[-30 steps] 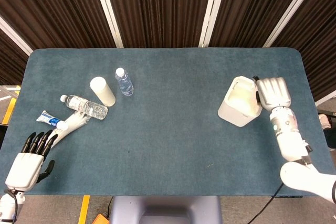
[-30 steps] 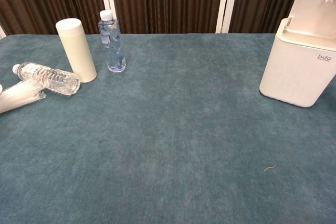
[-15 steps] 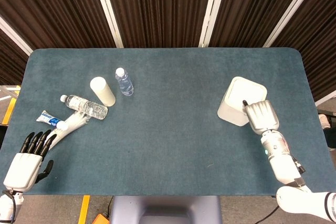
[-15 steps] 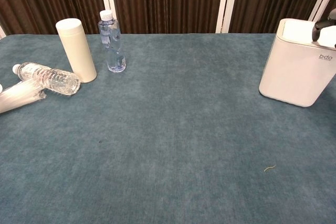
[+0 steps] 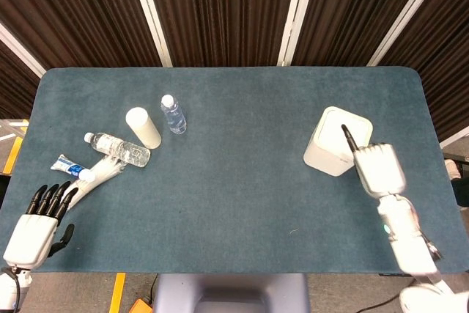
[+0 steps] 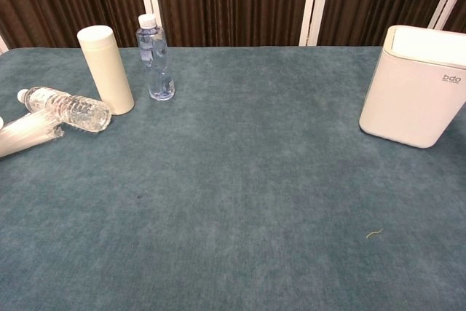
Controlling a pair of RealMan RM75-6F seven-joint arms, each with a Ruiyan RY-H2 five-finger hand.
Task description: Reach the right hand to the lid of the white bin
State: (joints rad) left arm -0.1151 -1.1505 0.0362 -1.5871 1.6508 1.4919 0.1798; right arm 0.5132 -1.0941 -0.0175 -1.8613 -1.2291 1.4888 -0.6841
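Head view: white bin right of frame, lid now shut; right robot hand pulled back, one dark fingertip over lid, holding nothing; left robot hand spread, empty.

Teal table carries white bin, bottles, cream tumbler, tube

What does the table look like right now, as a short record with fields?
bin: white bin at the table's right, lid down
right hand: right hand beside the bin, one finger stretched over its top
left hand: left hand at the near left edge, holding nothing
bottles: upright bottle, lying bottle
other: cream cylinder standing upright
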